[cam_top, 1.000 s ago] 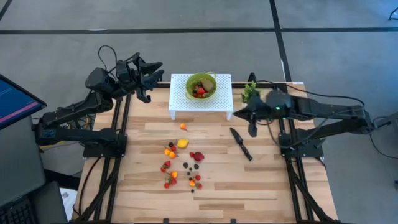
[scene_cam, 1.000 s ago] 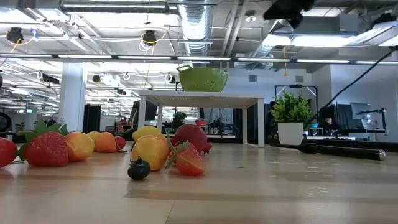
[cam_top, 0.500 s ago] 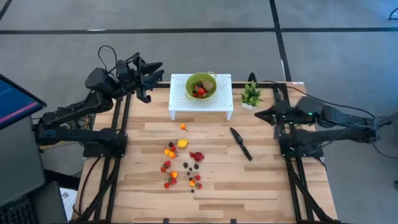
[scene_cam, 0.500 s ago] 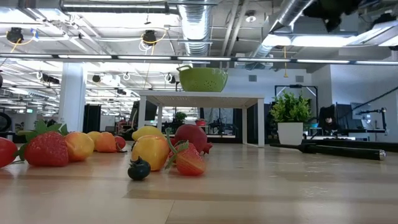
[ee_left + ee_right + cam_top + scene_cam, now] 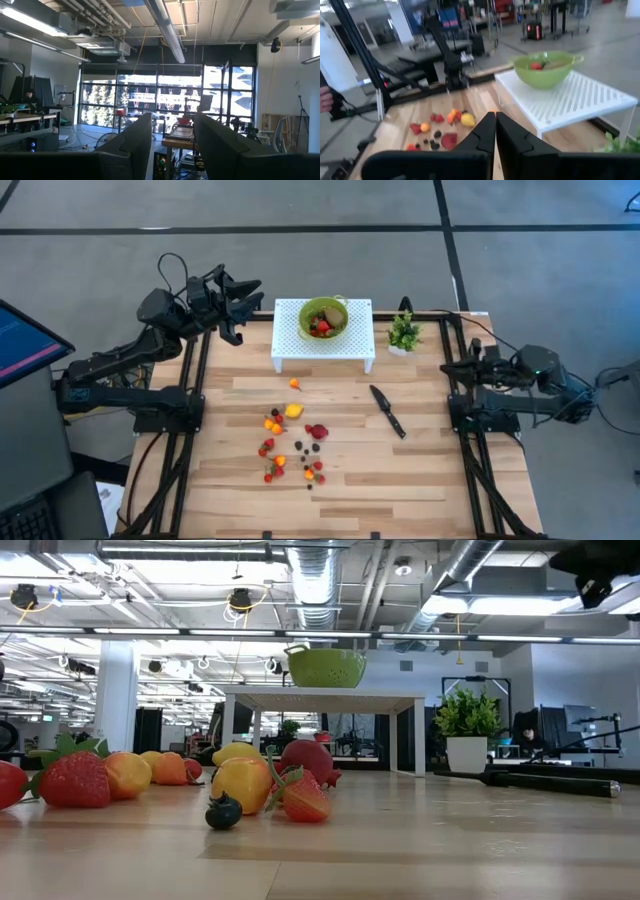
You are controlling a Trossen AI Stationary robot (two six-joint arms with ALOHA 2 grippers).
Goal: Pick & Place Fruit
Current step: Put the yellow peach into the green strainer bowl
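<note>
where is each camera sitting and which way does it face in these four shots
High view: overhead, straight down on the table; both arms show, left gripper and right gripper at opposite edges.
Low view: at tabletop height, level past the fruit; the right arm shows top right.
Left wrist view: faces room windows; its open fingers show.
Right wrist view: faces across the table; its shut fingers show.
Shared: green bowl on white rack, except the left wrist.

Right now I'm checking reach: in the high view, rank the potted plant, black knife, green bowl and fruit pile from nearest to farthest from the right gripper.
From the right gripper, shut at the table's right edge:
1. Potted plant, back right.
2. Black knife, right of centre; close to the plant's rank.
3. Green bowl, on the white shelf.
4. Fruit pile, centre-left.
</note>
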